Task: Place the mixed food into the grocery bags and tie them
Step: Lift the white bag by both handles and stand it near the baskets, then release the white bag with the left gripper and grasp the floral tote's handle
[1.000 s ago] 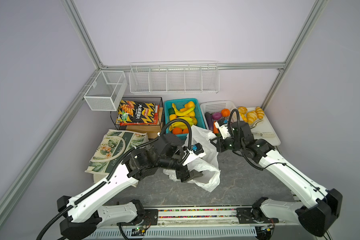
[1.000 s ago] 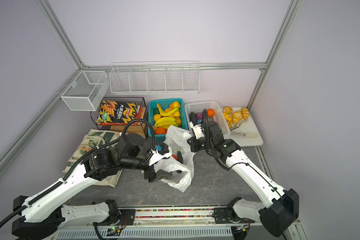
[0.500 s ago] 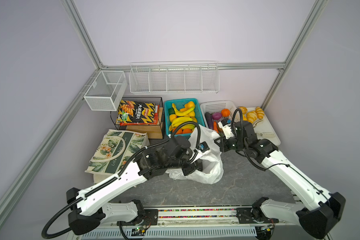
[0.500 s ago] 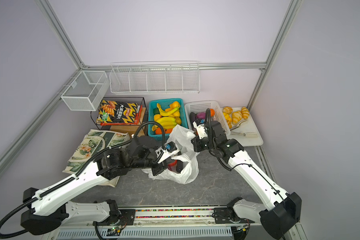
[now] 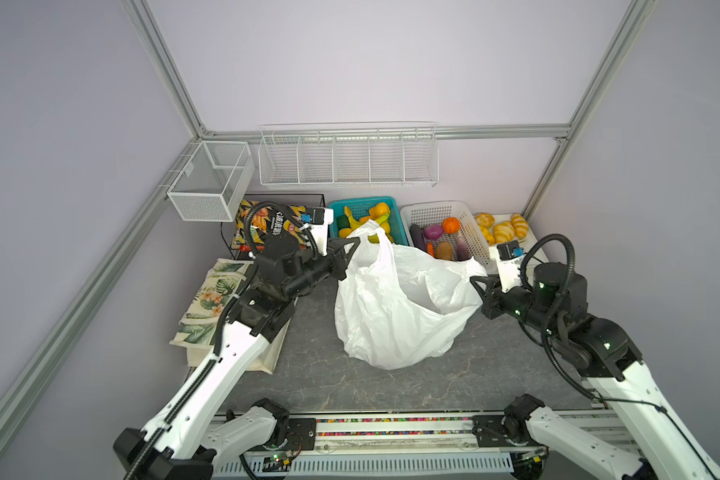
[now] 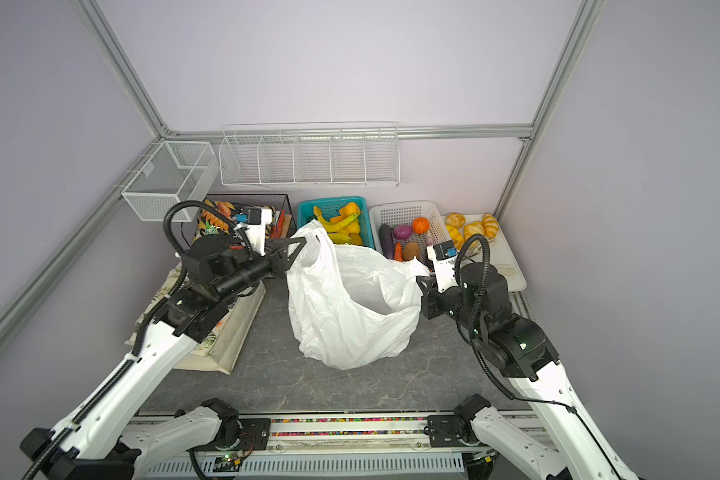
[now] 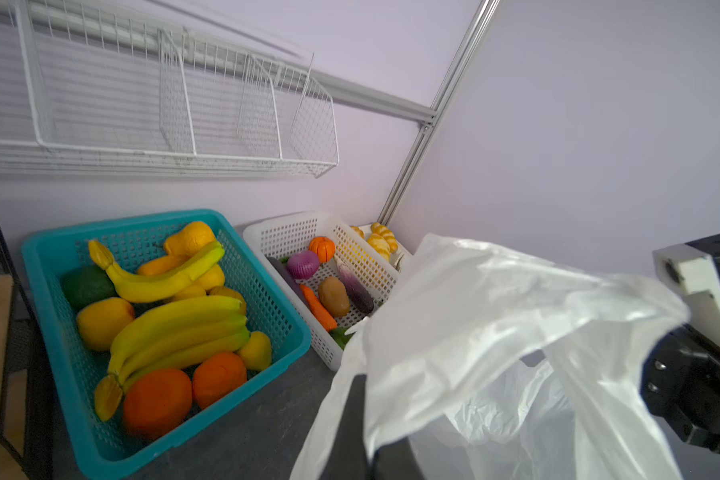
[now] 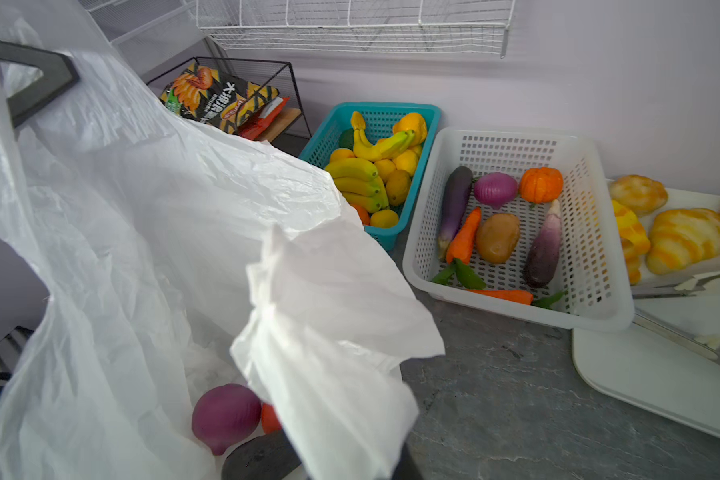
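White crinkly plastic bag (image 5: 395, 307) sits in the middle of both top views, with a purple onion (image 8: 225, 415) inside. The left gripper (image 5: 352, 247) and right gripper (image 5: 476, 281) each pinch the bag's top tight, pulling it wide, probably ready for tying.
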Motion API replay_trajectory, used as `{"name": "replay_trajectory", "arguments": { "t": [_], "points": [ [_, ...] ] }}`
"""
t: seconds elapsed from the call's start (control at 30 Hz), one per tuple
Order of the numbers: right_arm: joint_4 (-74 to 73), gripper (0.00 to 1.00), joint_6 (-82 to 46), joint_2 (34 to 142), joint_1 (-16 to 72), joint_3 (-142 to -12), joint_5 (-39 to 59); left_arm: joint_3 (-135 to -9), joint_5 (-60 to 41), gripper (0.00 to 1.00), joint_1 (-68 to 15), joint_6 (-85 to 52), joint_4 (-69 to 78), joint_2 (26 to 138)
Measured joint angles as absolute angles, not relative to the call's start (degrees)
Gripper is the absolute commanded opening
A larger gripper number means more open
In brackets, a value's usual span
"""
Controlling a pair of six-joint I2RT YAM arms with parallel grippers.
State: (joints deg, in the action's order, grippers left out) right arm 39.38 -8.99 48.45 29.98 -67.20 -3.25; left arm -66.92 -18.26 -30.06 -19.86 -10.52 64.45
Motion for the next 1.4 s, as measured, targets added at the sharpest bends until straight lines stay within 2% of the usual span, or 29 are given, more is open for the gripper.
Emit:
{"name": "replay_trajectory", "arguments": {
  "t": [0.07,0.17,0.23,0.37,0.47,0.67,0.77,0.93,1.07,1.23,1.4],
  "points": [
    [39.2,0.08,-9.0,49.7,30.0,-67.2,-5.3,-67.4,-18.3,0.04,-29.6,-21.4,-11.4,68.3],
    [38.1,0.08,-9.0,52.1,30.0,-66.8,-7.9,-68.2,-18.4,0.29,-27.9,-22.5,-14.3,72.2],
    [37.5,0.08,-9.0,54.1,30.0,-66.7,-8.8,-68.4,-19.2,0.42,-25.6,-22.9,-17.4,72.9],
    [36.4,0.09,-9.0,57.5,30.0,-65.6,-9.2,-68.5,-22.5,0.65,-16.4,-22.7,-25.0,70.8],
    [36.0,0.09,-9.0,58.0,30.0,-64.8,-9.2,-68.4,-22.3,0.75,-11.0,-20.4,-31.0,65.3],
    [34.3,0.08,-8.6,57.9,30.0,-64.4,-9.5,-69.0,-14.5,0.78,-5.7,-15.2,-41.0,52.4],
    [33.9,0.08,-8.5,58.0,29.7,-63.9,-9.5,-69.2,-13.2,0.79,-2.7,-13.2,-43.9,51.4],
    [33.4,0.08,-8.1,58.0,29.3,-63.9,-10.0,-67.9,-18.6,0.79,-2.5,-11.7,-45.0,51.2],
    [32.8,0.08,-7.6,57.8,28.8,-63.6,-10.5,-68.8,-8.5,0.79,-0.8,-11.3,-47.6,52.6],
    [32.3,0.08,-7.6,57.4,28.6,-62.5,-10.2,-67.6,1.7,0.8,12.3,-11.5,-47.5,55.5],
    [31.9,0.08,-7.7,57.4,26.5,-61.6,-7.0,-67.1,3.7,0.85,22.7,-11.7,-46.0,60.0]
  ]
}}
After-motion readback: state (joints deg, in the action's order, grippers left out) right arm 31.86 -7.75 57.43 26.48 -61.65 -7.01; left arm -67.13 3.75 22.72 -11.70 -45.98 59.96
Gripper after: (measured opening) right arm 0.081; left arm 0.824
